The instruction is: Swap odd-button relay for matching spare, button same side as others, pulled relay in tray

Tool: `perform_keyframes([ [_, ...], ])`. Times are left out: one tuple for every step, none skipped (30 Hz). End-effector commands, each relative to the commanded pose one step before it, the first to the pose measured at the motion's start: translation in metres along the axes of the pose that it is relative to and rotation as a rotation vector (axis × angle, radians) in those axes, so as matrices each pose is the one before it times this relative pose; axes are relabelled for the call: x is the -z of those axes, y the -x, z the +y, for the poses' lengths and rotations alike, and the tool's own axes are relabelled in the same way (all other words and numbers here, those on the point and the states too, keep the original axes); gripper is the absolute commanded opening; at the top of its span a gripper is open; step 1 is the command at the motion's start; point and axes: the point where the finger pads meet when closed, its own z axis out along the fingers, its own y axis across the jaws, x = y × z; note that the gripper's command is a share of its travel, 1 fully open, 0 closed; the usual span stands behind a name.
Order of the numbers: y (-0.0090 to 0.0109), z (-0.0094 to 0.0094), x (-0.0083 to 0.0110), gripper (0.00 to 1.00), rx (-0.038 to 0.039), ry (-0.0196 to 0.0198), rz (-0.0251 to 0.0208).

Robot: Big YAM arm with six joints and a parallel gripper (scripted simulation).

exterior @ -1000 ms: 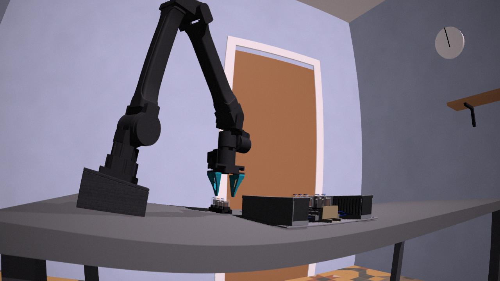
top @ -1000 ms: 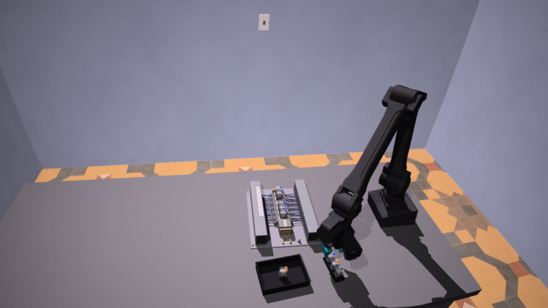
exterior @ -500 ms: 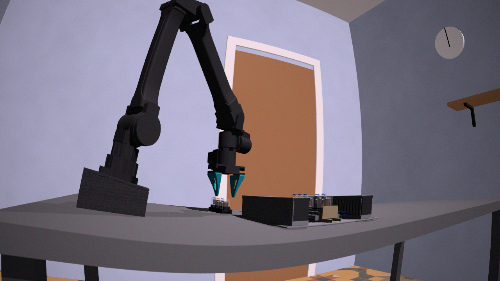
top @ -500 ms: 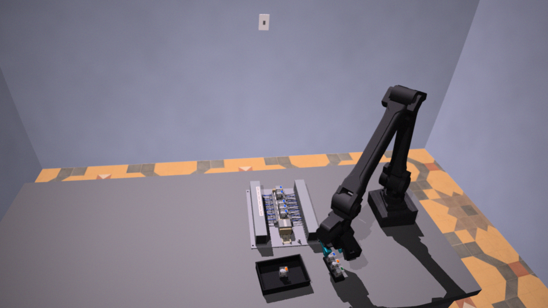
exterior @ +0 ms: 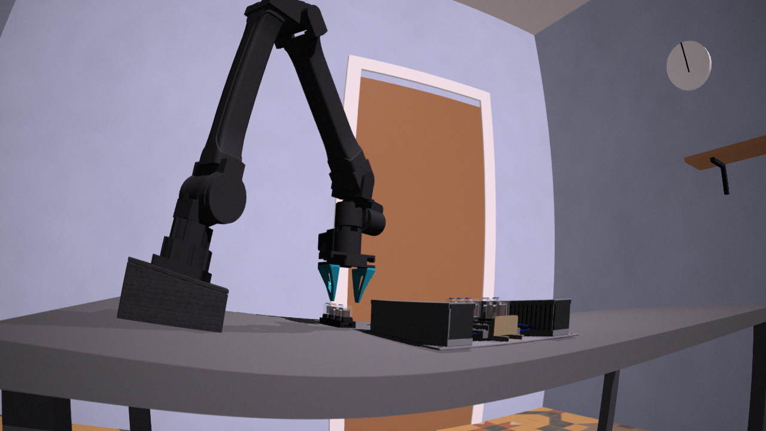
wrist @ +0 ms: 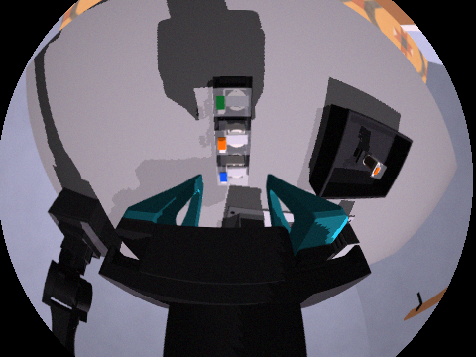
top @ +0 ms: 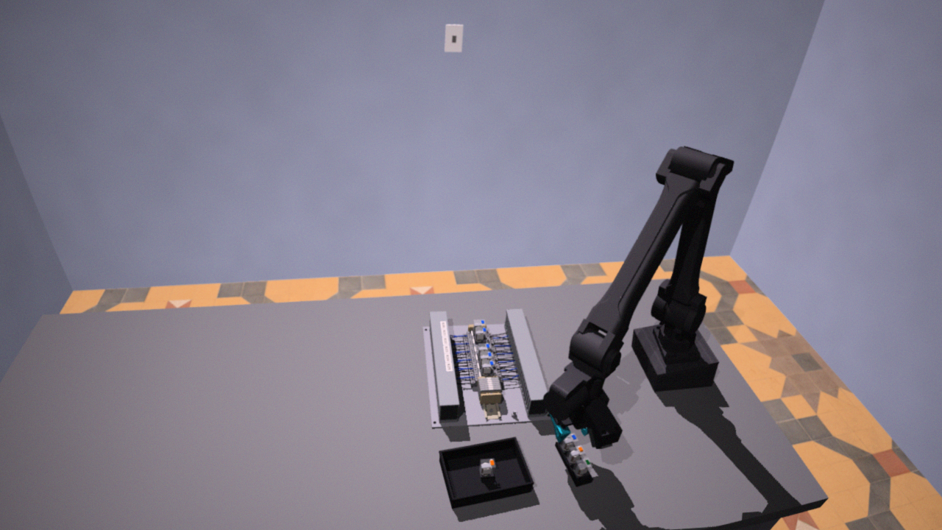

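Wrist view: we saw fingers (top: pixel 571 432) (exterior: pixel 345 301) half-open, gripping nothing, near six o'clock of the rack (top: pixel 580 480) (exterior: pixel 337 321) (wrist: pixel 232 82), probably for blue-button pickup.

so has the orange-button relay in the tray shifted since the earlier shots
No. In the top view, the orange-button relay lies in the same spot near the tray's middle.
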Motion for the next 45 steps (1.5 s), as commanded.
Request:
perform_keyframes([
  [0.00250,-0.01096,0.00327,0.59,-0.00413,-0.02367,-0.01714],
  [-0.00001,0.00003,0.00000,0.59,0.00001,0.00002,0.00001],
  [-0.00001,0.00002,0.00000,0.59,0.00001,0.00001,0.00001],
  [-0.00001,0.00002,0.00000,0.59,0.00001,0.00001,0.00001],
  [-0.00001,0.00002,0.00000,0.59,0.00000,0.00001,0.00001],
  [-0.00002,0.00004,-0.00001,0.59,0.00001,0.00004,0.00002],
  [-0.00009,0.00020,-0.00009,0.59,0.00002,0.00020,0.00010],
  [-0.00024,0.00049,-0.00022,0.59,0.00006,0.00056,0.00027],
  [-0.00043,0.00090,-0.00040,0.59,0.00011,0.00108,0.00052],
  [-0.00044,0.00086,-0.00032,0.59,0.00008,0.00077,0.00038],
  [-0.00042,0.00075,-0.00020,0.59,0.00003,0.00038,0.00020],
  [-0.00038,0.00063,-0.00009,0.59,-0.00001,0.00004,0.00004],
  [0.00000,0.00000,0.00000,0.59,0.00000,0.00000,0.00000],
  [0.00000,0.00000,0.00000,0.59,0.00000,0.00000,0.00000],
  [0.00012,-0.00061,0.00065,0.59,-0.00026,-0.00232,-0.00108],
  [0.00028,-0.00097,0.00087,0.59,-0.00033,-0.00293,-0.00136],
  [0.00035,-0.00113,0.00095,0.59,-0.00034,-0.00306,-0.00143],
  [0.00031,-0.00100,0.00084,0.59,-0.00029,-0.00260,-0.00121],
  [0.00028,-0.00087,0.00073,0.59,-0.00025,-0.00218,-0.00101],
  [0.00024,-0.00075,0.00062,0.59,-0.00021,-0.00185,-0.00086],
  [0.00020,-0.00063,0.00053,0.59,-0.00018,-0.00158,-0.00073],
  [0.00017,-0.00054,0.00045,0.59,-0.00015,-0.00134,-0.00062],
  [0.00015,-0.00046,0.00038,0.59,-0.00013,-0.00114,-0.00053],
  [0.00012,-0.00039,0.00033,0.59,-0.00011,-0.00097,-0.00045],
  [0.00011,-0.00033,0.00028,0.59,-0.00009,-0.00082,-0.00038],
  [0.00009,-0.00028,0.00024,0.59,-0.00008,-0.00070,-0.00032],
  [0.00008,-0.00024,0.00020,0.59,-0.00007,-0.00059,-0.00028],
  [0.00007,-0.00020,0.00017,0.59,-0.00006,-0.00050,-0.00023],
  [0.00006,-0.00017,0.00015,0.59,-0.00005,-0.00043,-0.00020],
  [0.00000,0.00000,0.00000,0.59,0.00000,0.00000,0.00000],
  [0.00000,0.00000,0.00000,0.59,0.00000,0.00000,0.00000],
  [0.00005,-0.00015,0.00012,0.59,-0.00004,-0.00036,-0.00017],
  [0.00004,-0.00013,0.00011,0.59,-0.00003,-0.00031,-0.00014],
  [0.00003,-0.00011,0.00009,0.59,-0.00003,-0.00026,-0.00012],
  [0.00003,-0.00009,0.00008,0.59,-0.00003,-0.00022,-0.00010],
  [0.00002,-0.00008,0.00006,0.59,-0.00002,-0.00019,-0.00009],
  [0.00002,-0.00007,0.00005,0.59,-0.00002,-0.00016,-0.00008],
  [0.00002,-0.00006,0.00005,0.59,-0.00002,-0.00014,-0.00006],
  [0.00002,-0.00005,0.00004,0.59,-0.00001,-0.00012,-0.00005],
  [0.00001,-0.00004,0.00003,0.59,-0.00001,-0.00010,-0.00005],
  [0.00001,-0.00003,0.00003,0.59,-0.00001,-0.00009,-0.00004],
  [0.00001,-0.00003,0.00002,0.59,-0.00001,-0.00007,-0.00003],
  [0.00001,-0.00002,0.00002,0.59,-0.00001,-0.00006,-0.00003],
  [0.00001,-0.00002,0.00002,0.59,-0.00001,-0.00005,-0.00002],
  [0.00001,-0.00002,0.00002,0.59,0.00000,-0.00004,-0.00002],
])
